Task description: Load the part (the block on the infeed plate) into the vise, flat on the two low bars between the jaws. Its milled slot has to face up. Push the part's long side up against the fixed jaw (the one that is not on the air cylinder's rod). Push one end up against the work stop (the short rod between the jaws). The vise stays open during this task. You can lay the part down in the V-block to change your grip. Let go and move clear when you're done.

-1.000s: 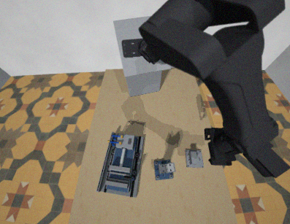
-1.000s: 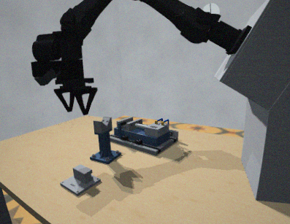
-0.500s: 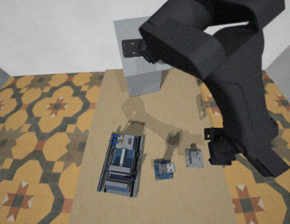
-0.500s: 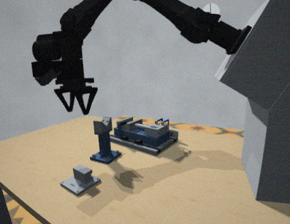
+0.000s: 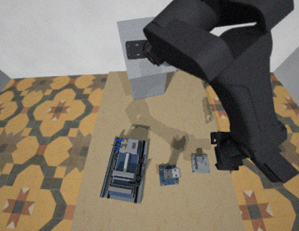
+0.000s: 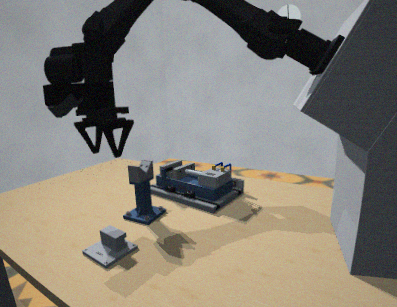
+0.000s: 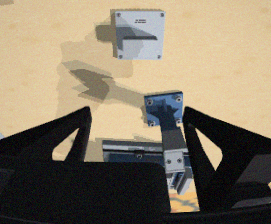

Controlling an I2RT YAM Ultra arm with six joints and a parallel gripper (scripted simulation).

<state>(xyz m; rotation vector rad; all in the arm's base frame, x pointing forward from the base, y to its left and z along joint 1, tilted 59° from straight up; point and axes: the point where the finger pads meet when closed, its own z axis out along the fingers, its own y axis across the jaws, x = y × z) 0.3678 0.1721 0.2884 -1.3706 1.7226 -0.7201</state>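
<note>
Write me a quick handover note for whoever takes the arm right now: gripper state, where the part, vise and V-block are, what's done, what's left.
Gripper: open, holding nothing, hanging high above the table, over the part.
Part: on the infeed plate near the table's front edge, untouched.
V-block: on its blue stand between plate and vise, nothing in it.
Vise: open, nothing visible between the jaws.
Done: nothing loaded.
Left: pick the part, regrip in the V-block if needed, lay it slot-up on the bars, push it against the fixed jaw and work stop.
</note>
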